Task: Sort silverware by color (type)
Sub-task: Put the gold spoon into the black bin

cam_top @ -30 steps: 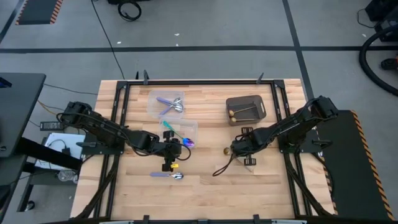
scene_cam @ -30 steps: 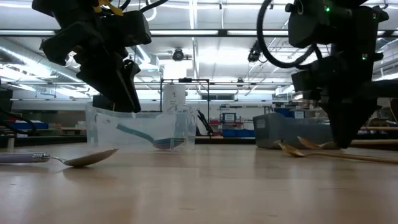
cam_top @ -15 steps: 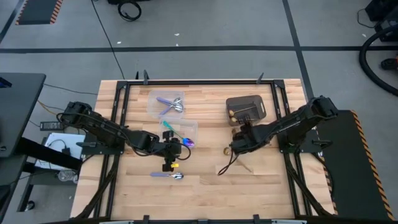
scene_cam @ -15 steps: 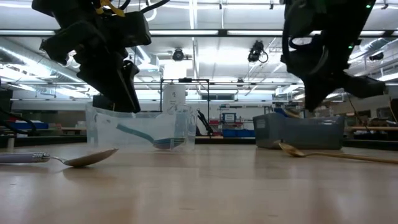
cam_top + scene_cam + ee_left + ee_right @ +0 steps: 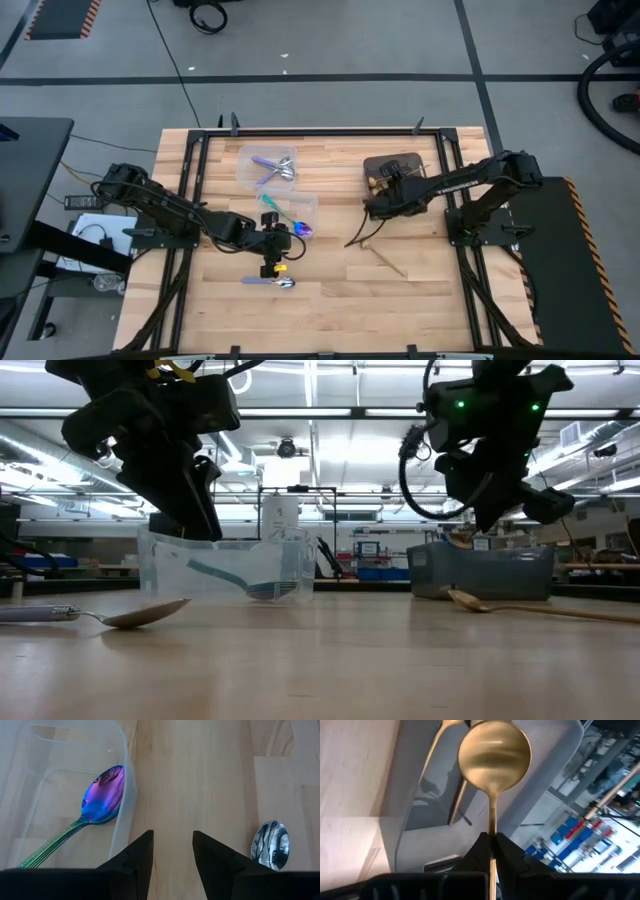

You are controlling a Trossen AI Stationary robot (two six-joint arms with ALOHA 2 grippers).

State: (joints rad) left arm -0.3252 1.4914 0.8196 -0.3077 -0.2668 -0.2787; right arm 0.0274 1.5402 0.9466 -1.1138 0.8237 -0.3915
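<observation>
The right pincer (image 5: 375, 203) now sits farther back on the bench, at the near edge of the dark grey bin (image 5: 405, 163), having risen from a spot near the bench's middle. It carries a gold spoon (image 5: 493, 751) (bowl forward, over the bin). Another gold utensil (image 5: 385, 260) now lies exposed where the pincer was.

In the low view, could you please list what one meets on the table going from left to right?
Lavender-handled spoon → clear tub holding a teal-handled spoon → dark grey bin → gold spoon lying on the wood.
</observation>
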